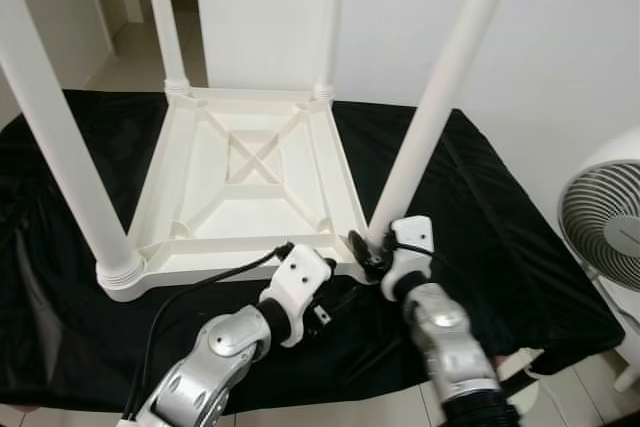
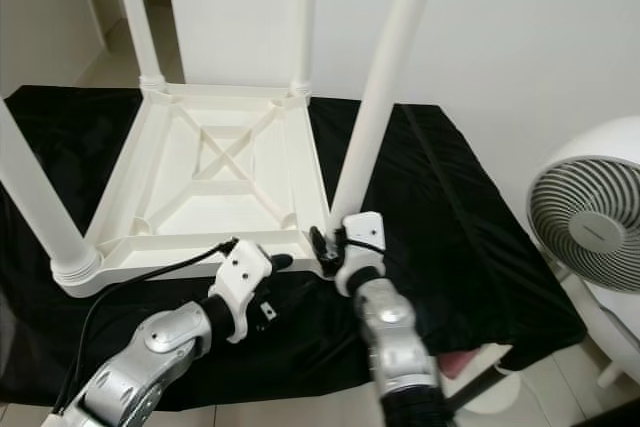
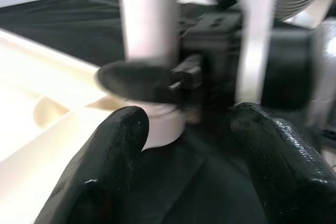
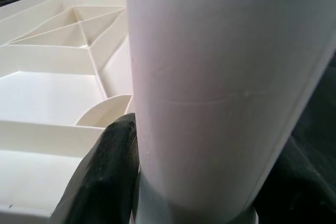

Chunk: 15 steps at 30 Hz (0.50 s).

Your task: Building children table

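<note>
Four legs up: white children's table [image 1: 245,182] lies inverted mid-bench [image 1: 500,237] on black cloth. Looks light, stiff, slick plastic; grip legs low by the socket. Right gripper [image 1: 372,252] fingers clamped on near-right leg [image 1: 440,97] base. Left gripper [image 1: 318,292] fingers apart, just beside. Leg tops cut off; seating unclear.

Both of the robot's forearms are rounded shells of brushed silver metal, the right one ending below in a ribbed black sleeve, and each carries a blocky white plastic wrist housing marked with small dark screw holes. A thin black cable [image 1: 200,286] loops from the left housing back along that arm. The left claw [image 3: 189,166] and the right claw [image 1: 366,251] each have two long, thick fingers of glossy black rubbery material with rounded tips.
</note>
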{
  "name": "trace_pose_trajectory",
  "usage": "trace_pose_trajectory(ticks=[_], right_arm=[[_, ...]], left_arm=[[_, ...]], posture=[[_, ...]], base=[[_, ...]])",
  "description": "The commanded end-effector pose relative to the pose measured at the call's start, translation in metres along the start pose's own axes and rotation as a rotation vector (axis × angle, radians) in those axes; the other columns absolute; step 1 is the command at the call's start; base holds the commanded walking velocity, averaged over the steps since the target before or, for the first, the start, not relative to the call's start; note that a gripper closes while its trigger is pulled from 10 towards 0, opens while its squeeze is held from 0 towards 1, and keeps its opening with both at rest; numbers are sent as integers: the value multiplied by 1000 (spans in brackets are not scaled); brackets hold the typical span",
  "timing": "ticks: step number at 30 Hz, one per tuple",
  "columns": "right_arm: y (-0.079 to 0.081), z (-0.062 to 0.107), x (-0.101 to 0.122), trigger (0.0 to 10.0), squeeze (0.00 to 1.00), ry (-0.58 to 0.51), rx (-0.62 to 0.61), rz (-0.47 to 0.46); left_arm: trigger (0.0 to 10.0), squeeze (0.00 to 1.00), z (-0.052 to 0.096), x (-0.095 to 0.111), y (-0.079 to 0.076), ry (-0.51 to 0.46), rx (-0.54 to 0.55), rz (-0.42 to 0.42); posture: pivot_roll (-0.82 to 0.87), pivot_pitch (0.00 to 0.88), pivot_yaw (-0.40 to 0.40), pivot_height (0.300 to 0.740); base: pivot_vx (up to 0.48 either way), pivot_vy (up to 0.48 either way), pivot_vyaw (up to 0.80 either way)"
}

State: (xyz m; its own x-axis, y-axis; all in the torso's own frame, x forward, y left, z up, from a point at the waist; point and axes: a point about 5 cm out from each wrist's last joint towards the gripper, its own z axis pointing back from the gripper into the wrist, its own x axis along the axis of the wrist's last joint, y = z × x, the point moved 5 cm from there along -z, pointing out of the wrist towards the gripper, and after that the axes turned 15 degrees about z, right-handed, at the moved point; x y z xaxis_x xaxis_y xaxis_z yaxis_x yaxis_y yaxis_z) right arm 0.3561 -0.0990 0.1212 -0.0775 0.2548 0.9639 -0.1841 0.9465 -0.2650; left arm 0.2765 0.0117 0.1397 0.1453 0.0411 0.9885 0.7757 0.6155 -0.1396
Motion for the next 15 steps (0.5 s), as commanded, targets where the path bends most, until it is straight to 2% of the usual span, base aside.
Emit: trace_pose_trajectory(ticks=[1, 10, 11, 12, 13, 15], right_arm=[[-17, 2, -15, 0, 0, 82, -102, -12], [-19, -3, -5, 0, 0, 73, -128, -63], [-21, -3, -3, 10000, 0, 65, -123, -66], [-21, -3, -3, 10000, 0, 65, -123, -66], [-23, -3, 1, 10000, 1000, 51, -119, -71], [-26, -3, 4, 10000, 1000, 35, -113, -71]], left_arm=[[10000, 0, 0, -3, 5, 14, 37, 7], [10000, 0, 1, -2, 13, 5, 90, 52], [10000, 0, 0, -2, 13, 6, 93, 54], [10000, 0, 0, -2, 13, 6, 93, 54], [10000, 0, 0, -1, 15, 7, 102, 57], [10000, 0, 0, -1, 17, 5, 113, 62]], posture=[[8, 51, -61, 740], [10, 53, -66, 740], [10, 52, -68, 740], [10, 52, -68, 740], [10, 53, -67, 740], [9, 55, -71, 740]], base=[[0, 0, 0], [0, 0, 0], [0, 0, 0], [0, 0, 0], [0, 0, 0], [0, 0, 0]])
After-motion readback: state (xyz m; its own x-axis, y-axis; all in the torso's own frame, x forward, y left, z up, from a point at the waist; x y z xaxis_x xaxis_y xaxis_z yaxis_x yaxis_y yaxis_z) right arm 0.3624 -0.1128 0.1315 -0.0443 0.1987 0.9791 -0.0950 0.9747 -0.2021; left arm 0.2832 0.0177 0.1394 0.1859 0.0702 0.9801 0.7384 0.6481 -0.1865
